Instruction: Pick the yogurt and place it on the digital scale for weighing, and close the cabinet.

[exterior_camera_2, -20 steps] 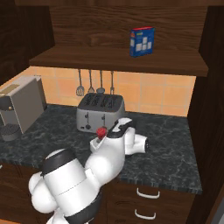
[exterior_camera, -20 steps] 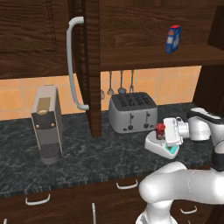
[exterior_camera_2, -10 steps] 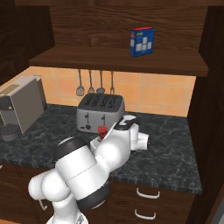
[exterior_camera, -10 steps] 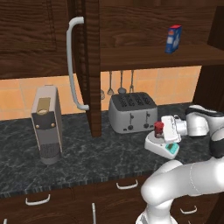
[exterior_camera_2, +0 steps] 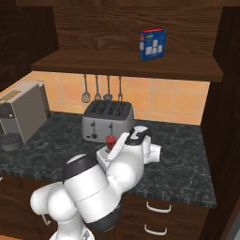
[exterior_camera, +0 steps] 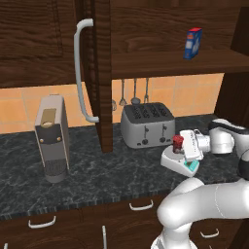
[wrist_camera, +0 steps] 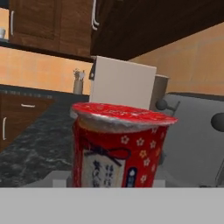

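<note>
Yogurt (exterior_camera: 178, 143) stands upright on the scale (exterior_camera: 179, 164), long axis vertical, seated on the round platform near the toaster (exterior_camera: 147, 125). We read the gripper (exterior_camera: 185, 147) as right at the cup, coming in level from the right in the left base view; in the hand view the yogurt (wrist_camera: 119, 146) sits dead ahead and very close, lid up, square to the camera. Jaw state: we cannot tell. The fingertips aren't visible against the cup in any view, so whether we are clamped on it or just clear of it is open. Our judgement: placement looks done, so the next move hinges on backing straight out along the approach line, away from the cup, without tipping it off the platform. Then the cabinet: its door (exterior_camera: 95, 73) stands swung out edge-on, up and well to the left of the hand, with the pale handle (exterior_camera: 82, 68) facing left. That is a long reach across the counter past the toaster. Contents: the cabinet shelf carries one blue box (exterior_camera: 192, 43), upright, toward the right end; nothing else seen on it. The coffee machine (exterior_camera: 51, 138) stands on the counter left of the door, well apart from the scale.
</note>
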Motion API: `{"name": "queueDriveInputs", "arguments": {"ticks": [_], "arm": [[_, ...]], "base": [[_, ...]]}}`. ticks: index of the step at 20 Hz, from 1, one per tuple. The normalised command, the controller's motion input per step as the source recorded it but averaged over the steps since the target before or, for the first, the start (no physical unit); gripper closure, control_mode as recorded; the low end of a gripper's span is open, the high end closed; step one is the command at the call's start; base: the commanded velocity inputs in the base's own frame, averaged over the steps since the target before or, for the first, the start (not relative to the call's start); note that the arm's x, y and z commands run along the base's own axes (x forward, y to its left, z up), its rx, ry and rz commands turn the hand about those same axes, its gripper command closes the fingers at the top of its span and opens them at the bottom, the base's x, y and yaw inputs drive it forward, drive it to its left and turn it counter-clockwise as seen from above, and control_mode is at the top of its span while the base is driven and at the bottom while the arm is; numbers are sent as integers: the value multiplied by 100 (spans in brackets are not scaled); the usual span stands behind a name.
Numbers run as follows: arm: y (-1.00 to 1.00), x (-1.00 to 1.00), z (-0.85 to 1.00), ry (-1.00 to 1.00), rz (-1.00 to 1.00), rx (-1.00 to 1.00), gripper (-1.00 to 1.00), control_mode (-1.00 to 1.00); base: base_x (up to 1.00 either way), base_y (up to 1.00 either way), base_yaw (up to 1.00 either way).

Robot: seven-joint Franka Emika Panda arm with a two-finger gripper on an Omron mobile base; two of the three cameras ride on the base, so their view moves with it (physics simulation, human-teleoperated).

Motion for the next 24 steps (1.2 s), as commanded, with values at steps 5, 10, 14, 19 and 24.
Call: {"name": "queueDriveInputs", "arguments": {"ticks": [5,10,14,19,24], "arm": [[0,-4,0,-2,0,0,-100,-100],[-3,0,0,-1,0,0,-100,-100],[-34,0,0,0,0,3,-100,-100],[-32,-4,0,-2,-8,1,-100,-100],[-38,-57,22,-33,-23,1,-100,-100]], "base": [[0,0,0],[0,0,0],[0,0,0],[0,0,0],[0,0,0]]}}
